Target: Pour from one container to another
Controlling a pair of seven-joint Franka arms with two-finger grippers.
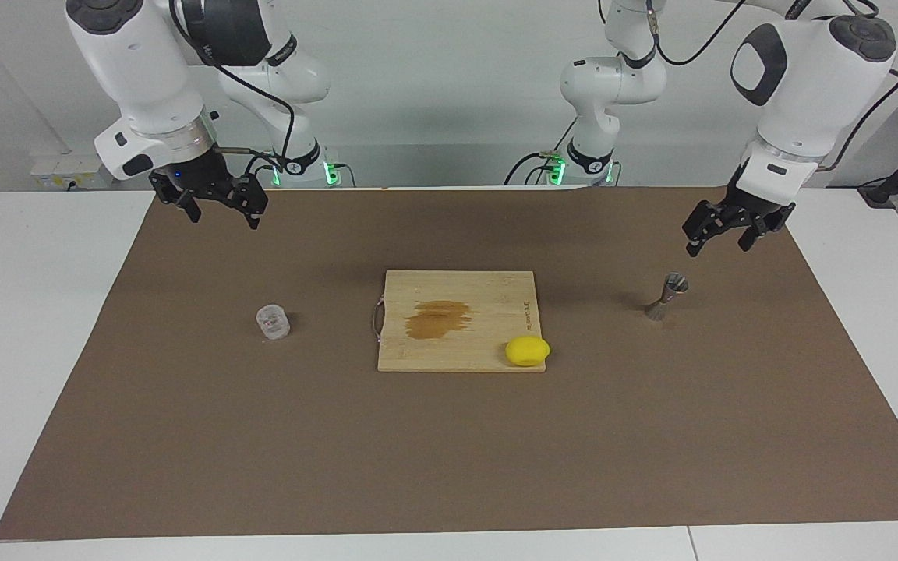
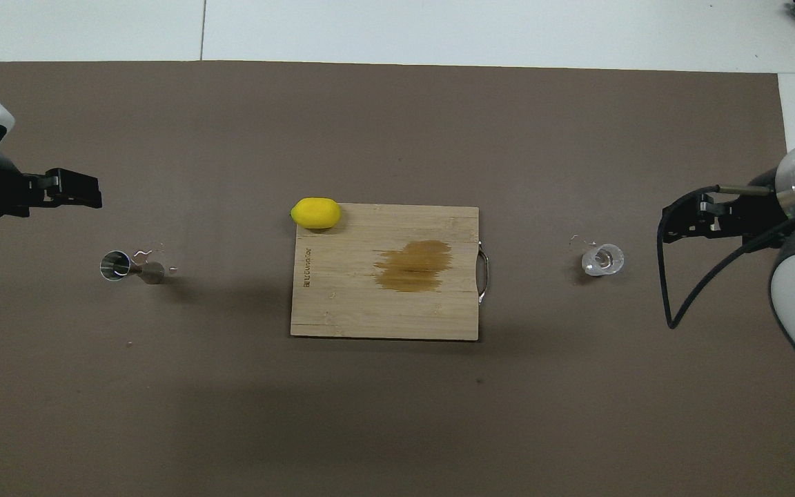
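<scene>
The squat clear cup [image 1: 273, 322] is set upright on the brown mat [image 1: 449, 452] toward the right arm's end. The silvery hourglass jigger [image 1: 666, 296] is stood toward the left arm's end. Between them a wooden cutting board [image 1: 457, 321] with a dark stain is laid, a smooth yellow lemon [image 1: 527, 351] at its corner. The right gripper [image 1: 218, 209] and the left gripper [image 1: 718, 235] are held raised over the mat, jaws spread wide, nothing grasped.

Both grippers aloft — cup and jigger untouched
Left gripper [image 2: 90, 192] hangs apart from the metal jigger [image 2: 125, 267]; right gripper [image 2: 670, 222] well apart from the clear cup [image 2: 602, 259].
</scene>
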